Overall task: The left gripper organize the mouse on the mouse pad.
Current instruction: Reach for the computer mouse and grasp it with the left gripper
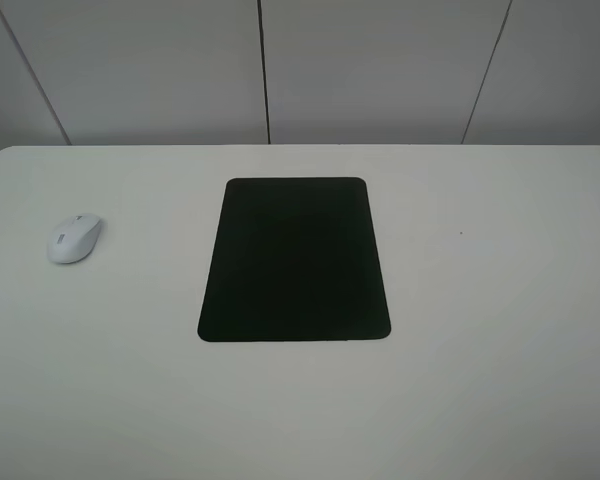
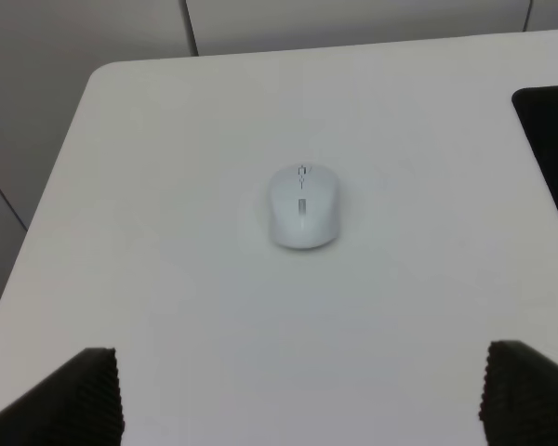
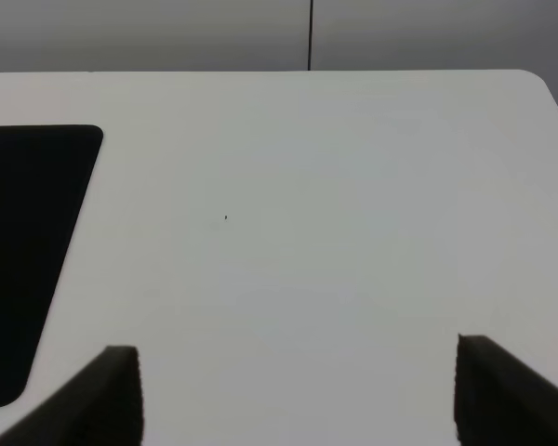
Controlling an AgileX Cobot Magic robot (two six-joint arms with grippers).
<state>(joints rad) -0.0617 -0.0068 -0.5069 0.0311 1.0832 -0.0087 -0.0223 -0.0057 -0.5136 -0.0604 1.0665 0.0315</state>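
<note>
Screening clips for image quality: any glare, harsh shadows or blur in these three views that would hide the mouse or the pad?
Exterior high: soft even light, no glare on the matte mouse pad, only a faint shadow under the mouse. Left wrist: mouse sharp, left end effector fingertips dark and slightly soft. Right wrist: flat light, right end effector fingertips likewise dim.

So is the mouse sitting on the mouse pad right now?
No, the mouse lies on the white table, apart from the mouse pad.
</note>
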